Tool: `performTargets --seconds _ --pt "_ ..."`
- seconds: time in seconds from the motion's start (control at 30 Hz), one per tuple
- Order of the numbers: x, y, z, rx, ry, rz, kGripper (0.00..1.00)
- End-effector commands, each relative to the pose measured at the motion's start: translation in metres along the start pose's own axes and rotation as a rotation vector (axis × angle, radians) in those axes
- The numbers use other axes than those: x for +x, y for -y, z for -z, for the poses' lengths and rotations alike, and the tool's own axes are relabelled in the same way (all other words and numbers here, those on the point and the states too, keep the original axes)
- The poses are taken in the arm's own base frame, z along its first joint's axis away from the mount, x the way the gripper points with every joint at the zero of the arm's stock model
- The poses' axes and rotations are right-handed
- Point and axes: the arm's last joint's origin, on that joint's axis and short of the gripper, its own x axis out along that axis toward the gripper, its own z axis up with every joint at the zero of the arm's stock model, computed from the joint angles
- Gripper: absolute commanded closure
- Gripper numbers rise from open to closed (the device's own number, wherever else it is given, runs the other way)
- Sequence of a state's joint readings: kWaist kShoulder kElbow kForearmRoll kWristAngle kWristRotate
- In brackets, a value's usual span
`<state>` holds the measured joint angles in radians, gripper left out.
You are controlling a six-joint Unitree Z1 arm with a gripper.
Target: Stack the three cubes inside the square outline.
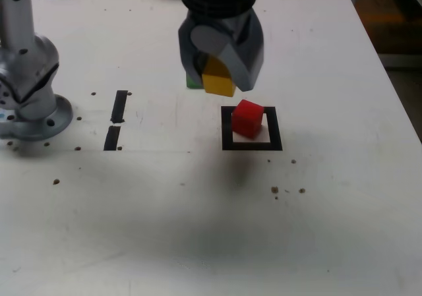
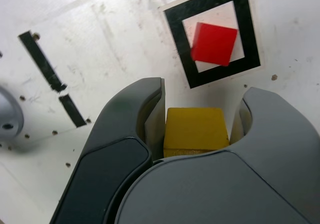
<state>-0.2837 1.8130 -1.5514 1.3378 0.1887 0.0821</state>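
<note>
**Yellow cube held above the tabletop, red cube in the square**

Nearest the exterior camera lies bare white tabletop (image 1: 198,243), marked by a broad soft shadow and a few small brown specks. Further in sits the square outline (image 1: 226,129) of black tape, with the red cube (image 1: 248,118) resting inside it; the wrist view shows that cube turned askew and lying toward one side of the frame, one edge over the tape's inner border. Toward the exterior view's left of the square, two short black tape strips (image 1: 116,119) lie end to end, and beyond them stands the arm's grey base (image 1: 30,91).

Behind the square and above it, the gripper (image 1: 221,78) hangs with its fingers (image 1: 242,59) clamped on the yellow cube (image 1: 218,80), which is clear of the tabletop. Just behind the fingers, a sliver of the green cube (image 1: 192,82) shows on the tabletop, mostly hidden.
</note>
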Motion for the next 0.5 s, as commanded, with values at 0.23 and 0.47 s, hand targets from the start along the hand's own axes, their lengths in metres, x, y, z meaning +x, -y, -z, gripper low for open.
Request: performTargets --seconds 0.23,0.47 --pt "0.036 -0.022 -0.009 0.041 -0.030 0.041 0.79" --pt "0.056 -0.038 -0.016 0.046 -0.027 0.042 0.79"
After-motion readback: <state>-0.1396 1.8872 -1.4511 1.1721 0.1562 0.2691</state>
